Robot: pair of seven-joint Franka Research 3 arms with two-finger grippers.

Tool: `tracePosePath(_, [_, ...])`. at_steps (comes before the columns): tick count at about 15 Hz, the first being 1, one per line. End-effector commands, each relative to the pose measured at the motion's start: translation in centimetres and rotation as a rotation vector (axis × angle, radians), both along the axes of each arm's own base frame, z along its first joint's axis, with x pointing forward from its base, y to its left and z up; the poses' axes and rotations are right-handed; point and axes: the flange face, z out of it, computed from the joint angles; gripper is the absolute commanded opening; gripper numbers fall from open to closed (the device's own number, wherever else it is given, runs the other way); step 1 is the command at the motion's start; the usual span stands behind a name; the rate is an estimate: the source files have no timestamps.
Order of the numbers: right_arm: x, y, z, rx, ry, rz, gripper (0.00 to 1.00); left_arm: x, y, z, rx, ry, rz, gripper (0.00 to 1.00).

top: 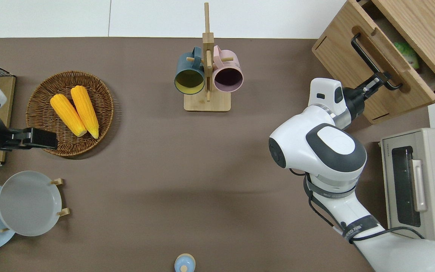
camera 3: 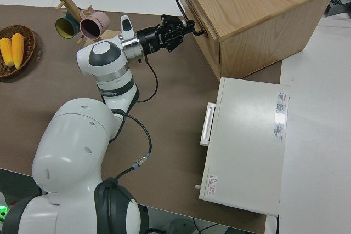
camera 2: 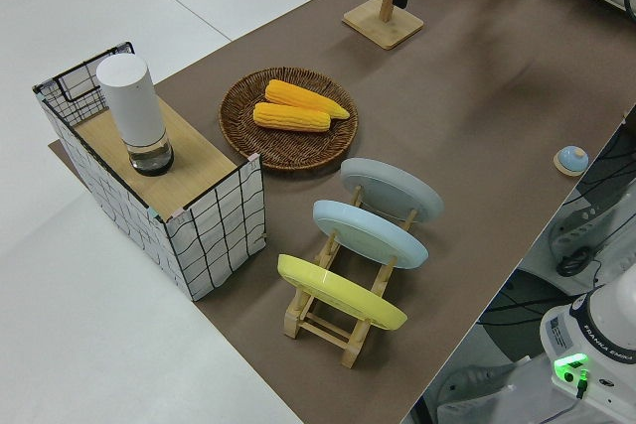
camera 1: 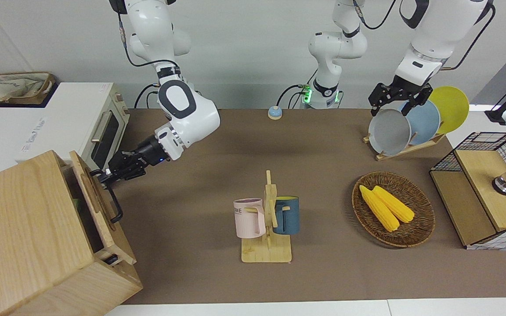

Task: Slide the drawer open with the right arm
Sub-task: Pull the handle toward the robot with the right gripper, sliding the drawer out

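Observation:
The light-wood drawer (camera 1: 97, 199) stands pulled part way out of the big light-wood box (camera 1: 24, 228) at the right arm's end of the table. A gap shows between its front panel (top: 381, 66) and the box, with something green (top: 406, 53) inside. My right gripper (camera 1: 103, 174) is shut on the black bar handle (camera 1: 114, 206), at the handle's end nearer to the robots. The grip also shows in the overhead view (top: 378, 80) and the right side view (camera 3: 186, 28). My left arm is parked, its gripper (camera 1: 389, 109) open.
A white toaster oven (camera 1: 81, 127) stands beside the box, nearer to the robots. A mug rack (camera 1: 268, 219) stands mid-table. A wicker basket (camera 1: 426, 219) of corn, a plate rack (camera 1: 411, 127) and a wire-mesh box (camera 1: 486, 188) are at the left arm's end.

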Motion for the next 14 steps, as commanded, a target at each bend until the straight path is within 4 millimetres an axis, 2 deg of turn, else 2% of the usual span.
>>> tracePosePath(1, [-0.7,3.1,1.2,0.003,0.021,0.018,0.000,-0.4,0.1,0.5,0.012,0.002,-0.003,1.00])
tracePosePath(2, [-1.1,4.1,1.2,0.016,0.024,0.014,0.000,-0.4,0.2,0.4,0.012,0.003,-0.002,1.00])
tracePosePath(5, [-1.8,5.2,1.3,0.028,0.029,-0.005,0.000,-0.4,0.2,0.4,0.012,0.003,-0.002,1.00])
tracePosePath(8, [-3.1,7.2,1.4,0.047,0.037,-0.025,0.000,-0.4,0.1,0.4,0.012,0.003,-0.003,1.00])
tracePosePath(14, [-4.9,9.9,1.8,0.063,0.039,-0.045,0.000,-0.4,0.1,0.5,0.012,0.002,-0.003,1.00])
